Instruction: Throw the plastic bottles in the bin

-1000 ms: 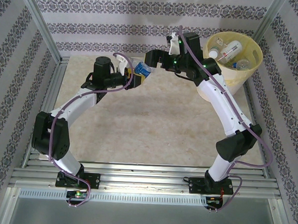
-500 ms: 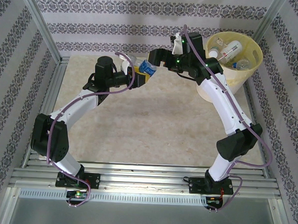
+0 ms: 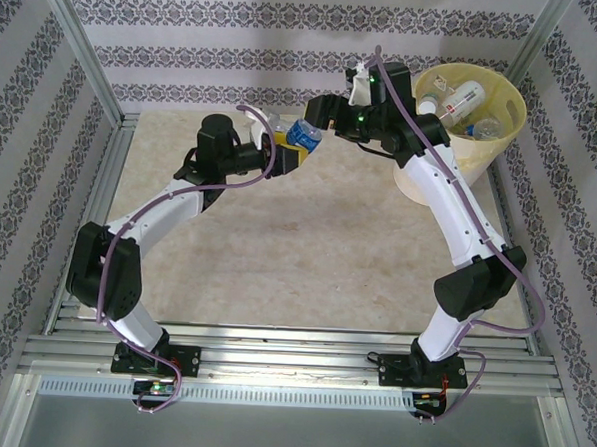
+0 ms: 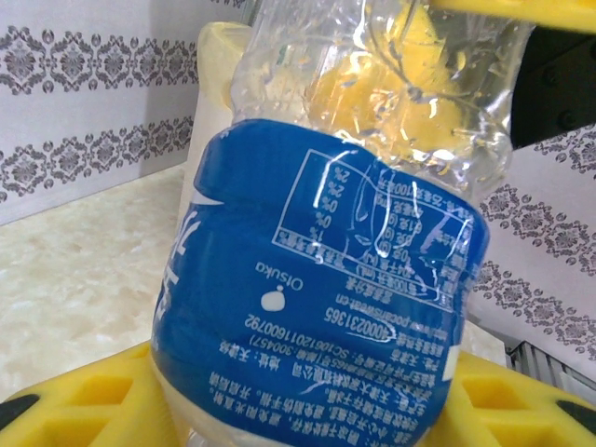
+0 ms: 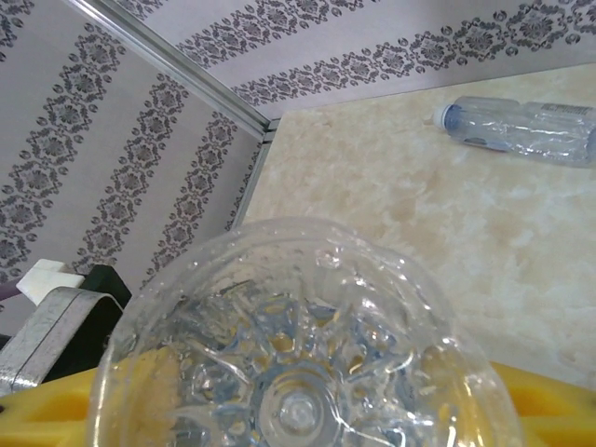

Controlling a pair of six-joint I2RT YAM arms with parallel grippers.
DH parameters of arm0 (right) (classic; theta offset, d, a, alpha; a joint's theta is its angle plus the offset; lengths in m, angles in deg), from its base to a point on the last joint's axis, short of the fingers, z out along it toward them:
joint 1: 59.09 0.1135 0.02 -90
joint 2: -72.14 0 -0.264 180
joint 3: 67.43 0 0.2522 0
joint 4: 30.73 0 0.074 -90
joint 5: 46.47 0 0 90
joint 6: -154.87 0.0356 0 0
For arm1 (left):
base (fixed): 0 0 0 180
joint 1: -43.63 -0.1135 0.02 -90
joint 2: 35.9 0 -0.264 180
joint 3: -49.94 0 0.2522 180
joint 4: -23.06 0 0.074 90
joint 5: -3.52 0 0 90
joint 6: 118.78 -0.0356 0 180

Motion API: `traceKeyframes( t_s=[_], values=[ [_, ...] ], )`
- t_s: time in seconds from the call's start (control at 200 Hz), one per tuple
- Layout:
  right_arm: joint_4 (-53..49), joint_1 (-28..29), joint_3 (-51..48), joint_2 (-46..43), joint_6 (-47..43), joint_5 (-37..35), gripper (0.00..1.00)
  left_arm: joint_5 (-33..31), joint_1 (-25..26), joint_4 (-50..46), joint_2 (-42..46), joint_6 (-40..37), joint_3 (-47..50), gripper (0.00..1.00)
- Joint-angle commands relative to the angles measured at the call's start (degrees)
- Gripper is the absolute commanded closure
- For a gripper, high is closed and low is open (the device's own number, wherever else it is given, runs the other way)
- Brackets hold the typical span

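The left jaws are pinching the blue-labelled bottle [image 3: 303,136] and holding it up off the counter [image 3: 307,254]. In the left wrist view their yellow fingers [image 4: 84,400] are sitting on either side of the blue label [image 4: 317,307]. The crumpled clear part of the bottle is sticking out beyond the fingertips.

The right jaws are standing directly opposite, at the far end of that same bottle, so it is bridging the space between the two sets of jaws. In the right wrist view the bottle's clear ribbed base [image 5: 298,391] is facing the camera end-on, sitting between the right fingers [image 5: 549,400]. These jaws are partly spread around it. Whether they are actually gripping the plastic I cannot tell.

The bin [image 3: 487,153] is standing to the right of the right jaws, just past the right arm [image 3: 450,201] and well apart from the left jaws. Several discarded bottles [image 3: 463,97] are lying inside it.

One more clear bottle [image 5: 521,130] is lying on its side on the counter beyond the right jaws, apart from them.
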Motion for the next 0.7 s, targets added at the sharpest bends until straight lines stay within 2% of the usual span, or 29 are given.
traceKeyframes(
  t_s=[0.0,0.095,0.145,0.25,0.295,0.345,0.694],
  values=[
    [1.4,-0.8,0.1,0.2,0.1,1.3,0.40,2.4,1.2,5.3,-0.9,1.5,-0.8,0.71],
    [0.5,-1.0,0.3,0.0,-0.6,1.2,0.44,2.5,1.4,6.6,-1.4,2.6,-0.9,0.66],
    [0.1,-1.2,0.5,-0.2,-1.0,1.1,0.49,2.7,1.4,7.1,-1.7,3.0,-1.1,0.59],
    [-0.8,-1.3,0.9,-0.8,-1.5,0.4,0.54,2.6,1.4,7.0,-2.2,3.4,-1.6,0.33],
    [-0.9,-1.4,0.9,-1.3,-2.1,-0.2,0.55,2.2,1.4,6.2,-2.3,3.5,-2.0,0.12],
    [-1.2,-1.4,1.0,-2.0,-2.8,-0.9,0.55,2.3,1.4,5.2,-2.7,3.5,-3.0,0.00],
    [-7.8,-3.6,2.8,-9.3,-11.8,-12.9,0.60,1.3,0.5,6.4,-4.1,5.4,-8.0,0.00]
  ],
)
